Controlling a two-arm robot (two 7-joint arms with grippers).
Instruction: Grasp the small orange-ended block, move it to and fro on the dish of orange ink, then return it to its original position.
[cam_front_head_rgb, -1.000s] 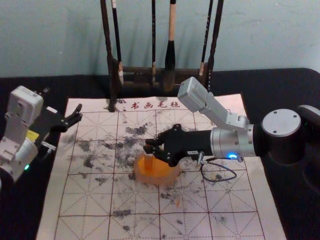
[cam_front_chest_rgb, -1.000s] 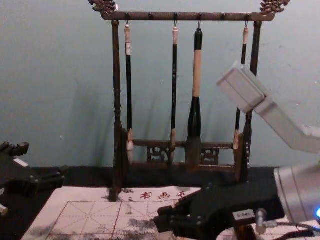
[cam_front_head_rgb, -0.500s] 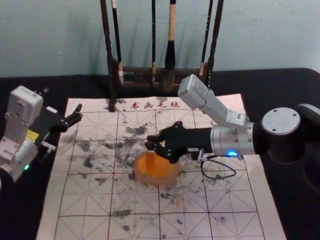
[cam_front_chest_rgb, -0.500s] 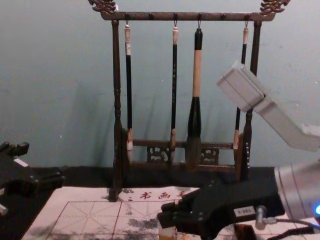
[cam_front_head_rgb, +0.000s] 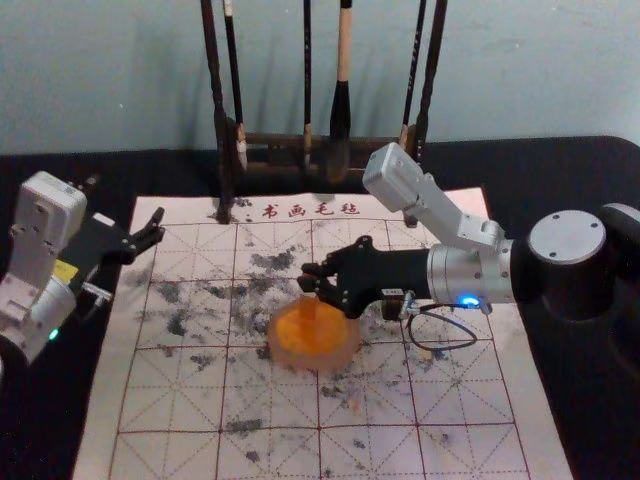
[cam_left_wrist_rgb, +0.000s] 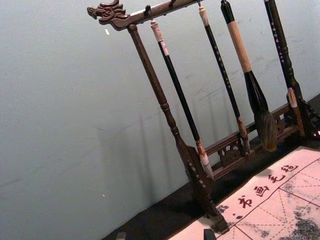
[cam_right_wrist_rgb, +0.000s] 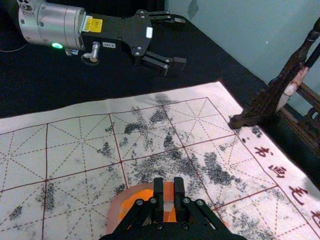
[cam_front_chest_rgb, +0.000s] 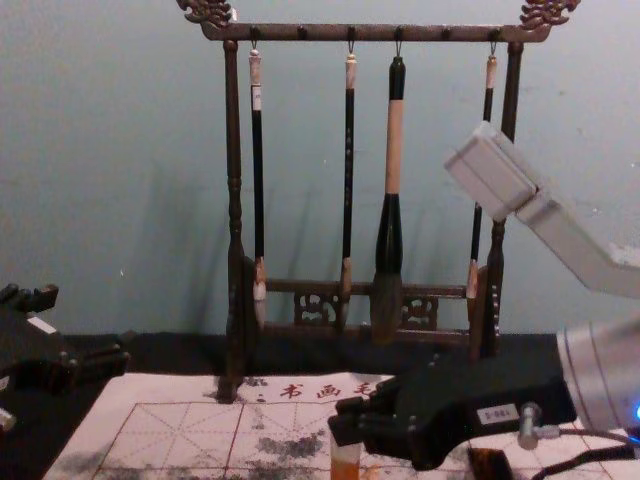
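Two fingers of the right hand (cam_front_head_rgb: 306, 278) were together on the small block (cam_front_head_rgb: 308, 307), clamped from either side near its upper part. That hand reached in over the dish (cam_front_head_rgb: 344, 355), with the block hanging upright above or in the orange ink (cam_front_head_rgb: 320, 342), towards the dish's far side; whether its lower end touched the ink could not be told. The chest view showed that end orange below a paler upper part. The left hand (cam_front_head_rgb: 158, 224) was parked, its fingers apart, over the left edge of the felt sheet (cam_front_head_rgb: 470, 400) on the counter (cam_front_head_rgb: 600, 420).

By the look of it, the step in hand was the to-and-fro rubbing. Done well, it called for light, even pressure, the block kept plumb, and short level strokes that turned back before the rim (a shallow dish would probably skid if its wall were knocked). Too hard a push could have tilted the block in the grip; too high a pass would have missed the ink altogether. The wrist was best kept level, too, since a dark block (cam_front_head_rgb: 394, 308) stood close under the right arm. Once the rubbing was done, a straight lift and a short pause for drips would have suited the trip back.
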